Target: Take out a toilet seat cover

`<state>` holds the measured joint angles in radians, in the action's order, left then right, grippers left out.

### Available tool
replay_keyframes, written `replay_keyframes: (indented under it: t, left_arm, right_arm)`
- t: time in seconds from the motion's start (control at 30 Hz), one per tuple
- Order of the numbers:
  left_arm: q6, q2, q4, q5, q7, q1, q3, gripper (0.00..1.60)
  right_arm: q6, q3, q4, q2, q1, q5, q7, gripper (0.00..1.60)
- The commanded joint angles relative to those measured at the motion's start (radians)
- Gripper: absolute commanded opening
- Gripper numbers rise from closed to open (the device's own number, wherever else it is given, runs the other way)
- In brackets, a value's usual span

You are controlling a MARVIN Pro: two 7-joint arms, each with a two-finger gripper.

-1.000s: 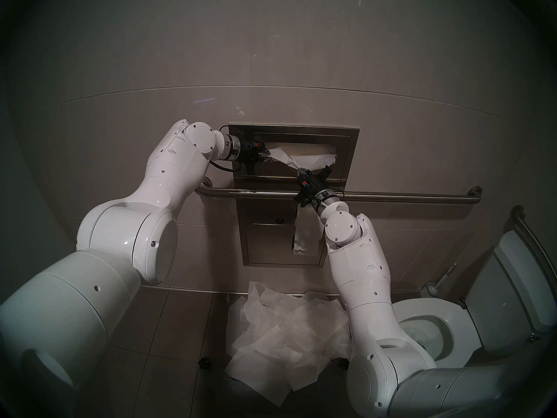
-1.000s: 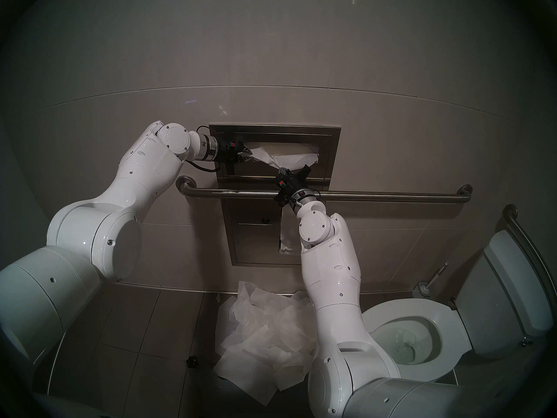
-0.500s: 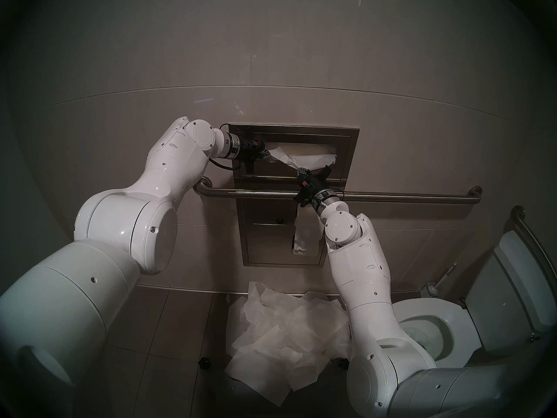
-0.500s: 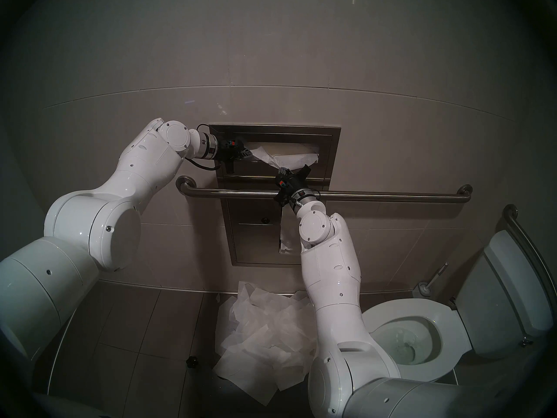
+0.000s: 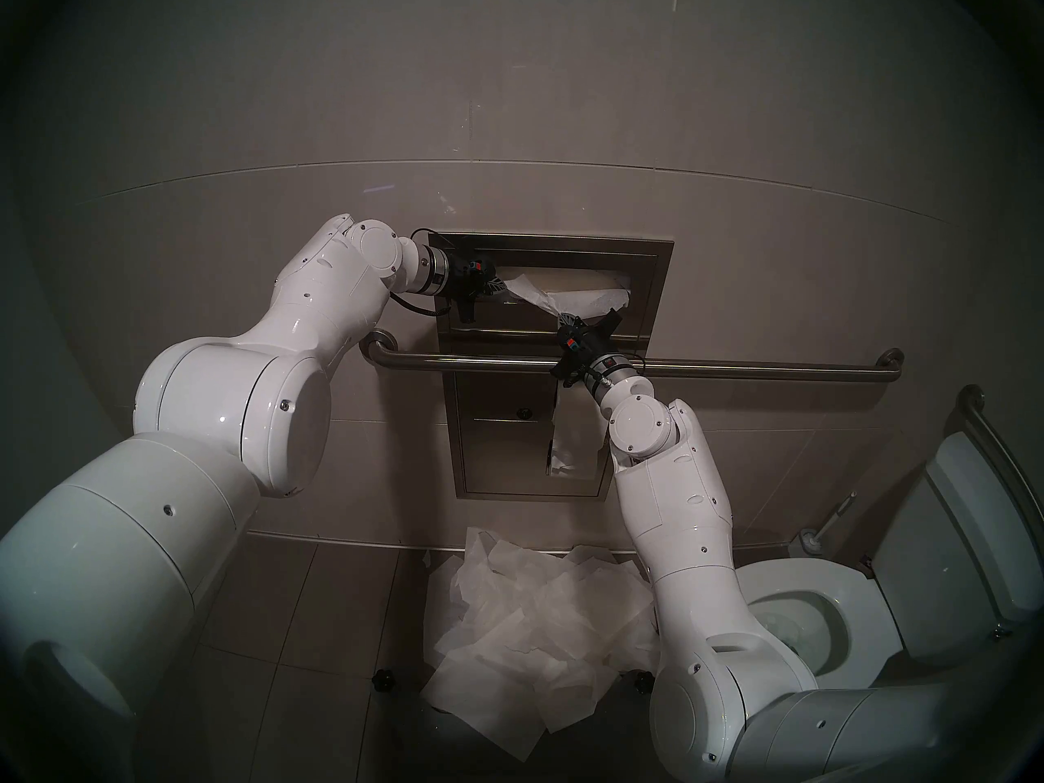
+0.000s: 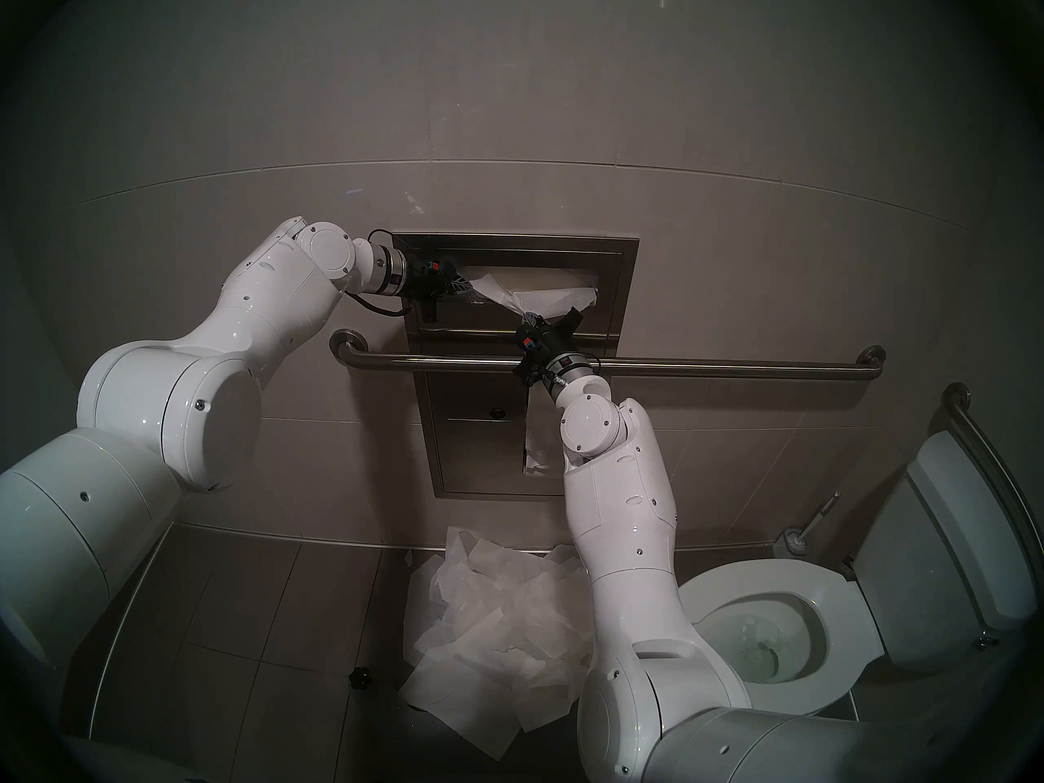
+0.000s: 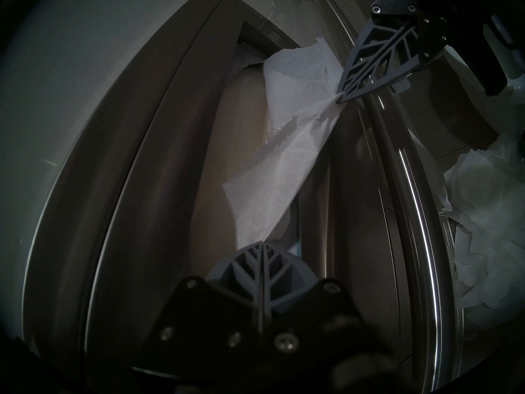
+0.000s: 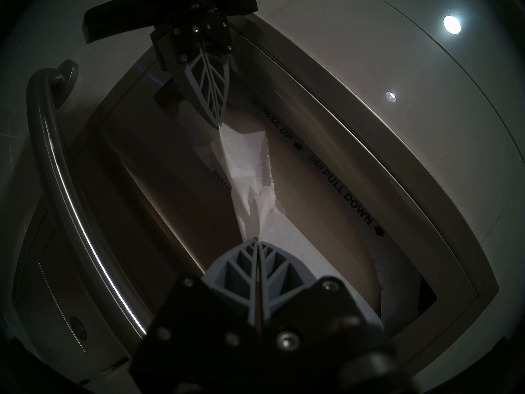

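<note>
The toilet seat cover (image 5: 556,300) is being held half out of the slot of the steel dispenser (image 5: 649,290) on the far wall, most of the sheet being kept inside. Its left corner is being pinched by the left gripper (image 7: 262,244), whose jaws are being pressed flat together on the paper, and a bunched fold lower and to the right is being clamped in the same way by the right gripper (image 8: 258,239), just above the grab bar (image 5: 734,365). Between the two grips the paper is being stretched into a narrow, twisted band, and a ragged edge is being shown there in the right wrist view. The printed strip (image 8: 326,168) inside the slot is giving the order: first up, then down. The step is probably best done by both grips being moved together, evenly and slowly, so that the pull is being shared across the width; a tug from one side alone is likely to rip such thin tissue. The sheet is being kept clear of the bar, and of the loose sheets (image 5: 536,623) being left on the near floor.
</note>
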<state>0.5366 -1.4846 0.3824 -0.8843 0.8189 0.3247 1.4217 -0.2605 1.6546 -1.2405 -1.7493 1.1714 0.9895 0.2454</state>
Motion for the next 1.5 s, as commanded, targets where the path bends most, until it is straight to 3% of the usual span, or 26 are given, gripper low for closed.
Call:
replay_keyframes:
  t: [0.0, 0.5, 1.0, 1.47]
  left_arm:
    - [0.052, -0.015, -0.01, 0.015, -0.017, -0.082, 0.009, 0.0]
    - [0.148, -0.03, -0.083, 0.11, 0.084, -0.068, 0.1, 0.0]
    - [0.169, 0.021, -0.02, 0.149, 0.197, -0.044, 0.163, 0.0]
    - [0.156, 0.014, 0.066, 0.199, 0.298, 0.013, 0.224, 0.0]
  right_arm:
    - [-0.007, -0.003, -0.047, 0.001, -0.039, 0.002, -0.014, 0.0]
    - [-0.003, -0.005, -0.061, 0.0, -0.032, 0.007, -0.014, 0.0]
    - [-0.004, -0.003, -0.061, -0.001, -0.032, 0.011, -0.013, 0.0]
    - [-0.003, -0.003, -0.063, -0.002, -0.032, 0.013, -0.013, 0.0]
